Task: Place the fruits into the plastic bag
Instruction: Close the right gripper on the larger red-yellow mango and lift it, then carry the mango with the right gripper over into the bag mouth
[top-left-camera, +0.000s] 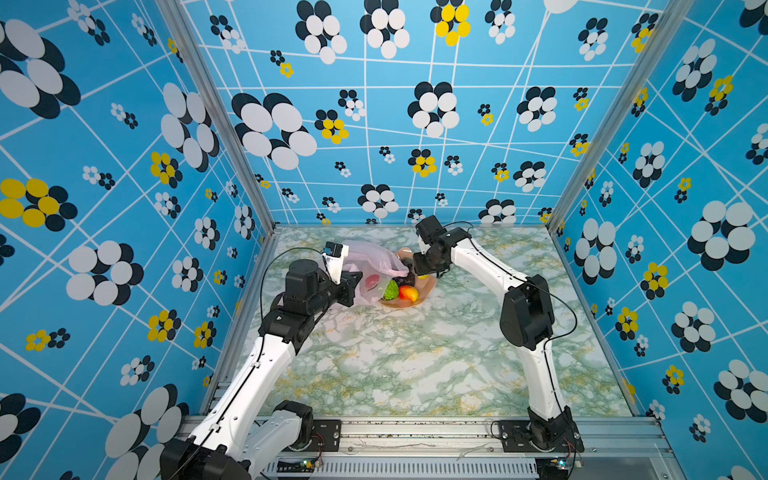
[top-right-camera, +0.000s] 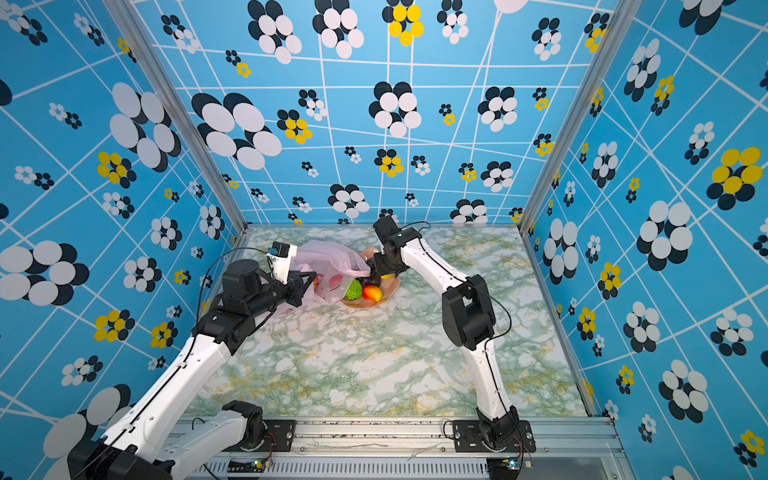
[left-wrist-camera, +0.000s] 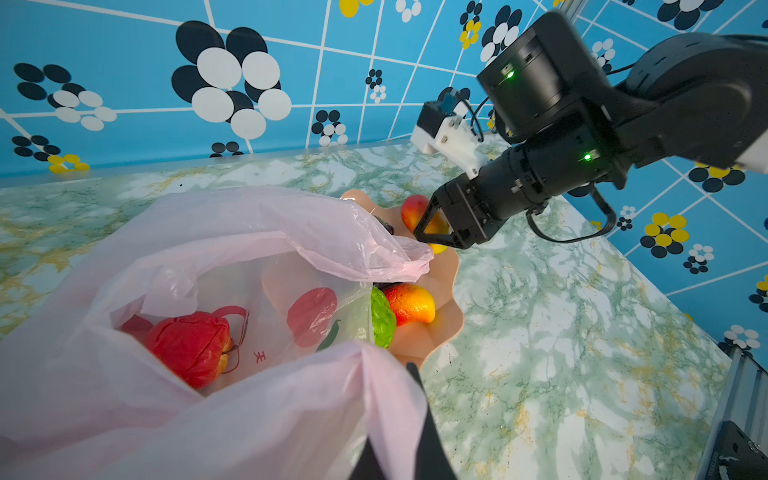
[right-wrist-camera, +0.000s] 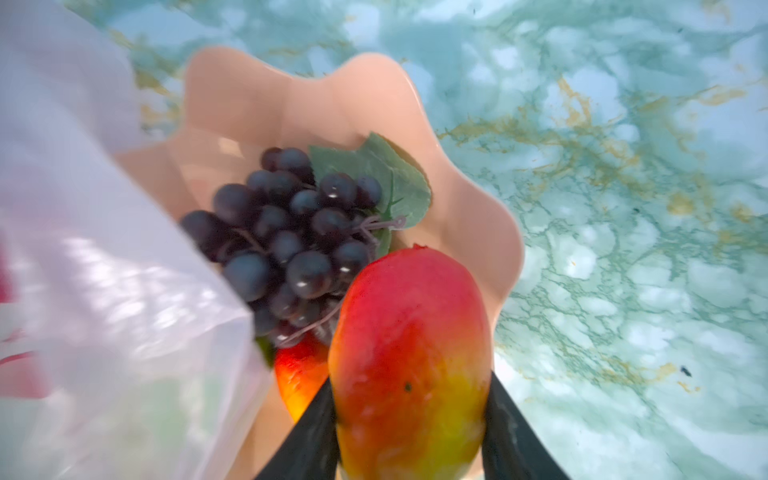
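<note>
The pale-pink plastic bag (left-wrist-camera: 216, 245) lies open beside and partly over the peach bowl (left-wrist-camera: 449, 320). My left gripper (left-wrist-camera: 395, 415) is shut on the bag's near edge and holds the mouth up. A bumpy red fruit (left-wrist-camera: 191, 347) lies inside the bag. My right gripper (right-wrist-camera: 409, 399) is shut on a red-yellow mango (right-wrist-camera: 411, 332) over the bowl. In the bowl lie the purple grapes (right-wrist-camera: 286, 241), a second mango-like fruit (left-wrist-camera: 411, 303) and a bumpy green fruit (left-wrist-camera: 382, 318), half behind the bag's film. In both top views the grippers (top-left-camera: 353, 286) (top-left-camera: 428, 272) flank the bag (top-right-camera: 328, 257).
The bowl (top-left-camera: 428, 286) stands on the marble-patterned table (top-left-camera: 415, 353) towards the back. Patterned blue walls (top-left-camera: 124, 208) close the back and both sides. A metal rail (top-left-camera: 415, 432) with both arm bases runs along the front edge.
</note>
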